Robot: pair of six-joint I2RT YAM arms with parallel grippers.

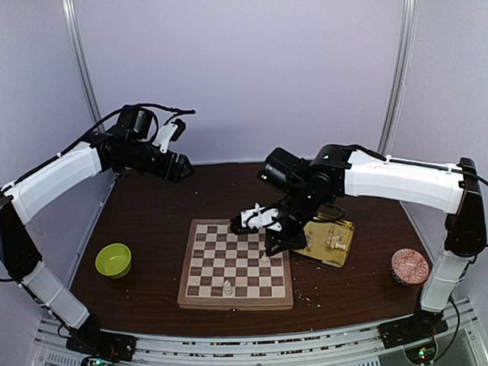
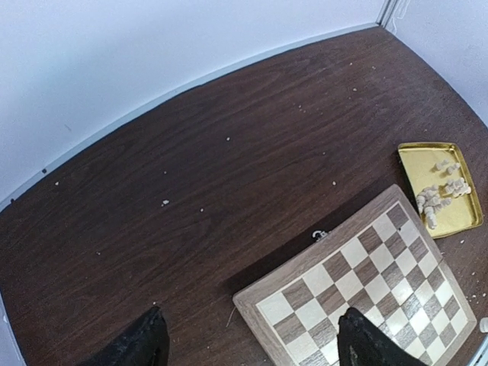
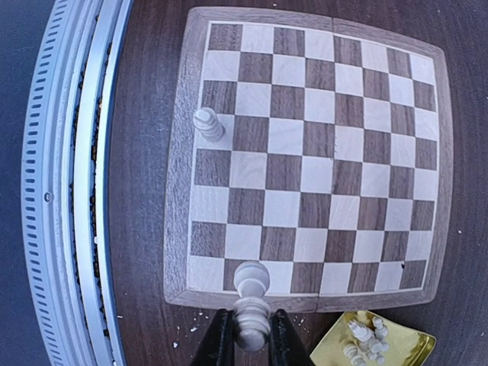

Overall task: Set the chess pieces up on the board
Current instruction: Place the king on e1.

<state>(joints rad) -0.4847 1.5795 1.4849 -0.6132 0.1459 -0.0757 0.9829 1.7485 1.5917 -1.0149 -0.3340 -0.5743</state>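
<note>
The board (image 1: 201, 270) lies mid-table, and one cream chess piece (image 1: 227, 288) stands near its front edge. My right gripper (image 1: 277, 245) hangs over the board's right edge. In the right wrist view it (image 3: 249, 328) is shut on a cream chess piece (image 3: 250, 309), held above the border of the board (image 3: 305, 152). The standing piece (image 3: 207, 124) is at the board's left edge there. Several more pieces (image 3: 364, 337) lie in the gold tray (image 3: 396, 347). My left gripper (image 2: 255, 347) is open and empty, high over the back left of the table.
The gold tray (image 1: 340, 248) touches the board's right side. A green bowl (image 1: 114, 260) sits left of the board. A round red patterned lid (image 1: 410, 266) lies at the right. Pale crumbs are scattered on the dark table. The metal rail runs along the near edge.
</note>
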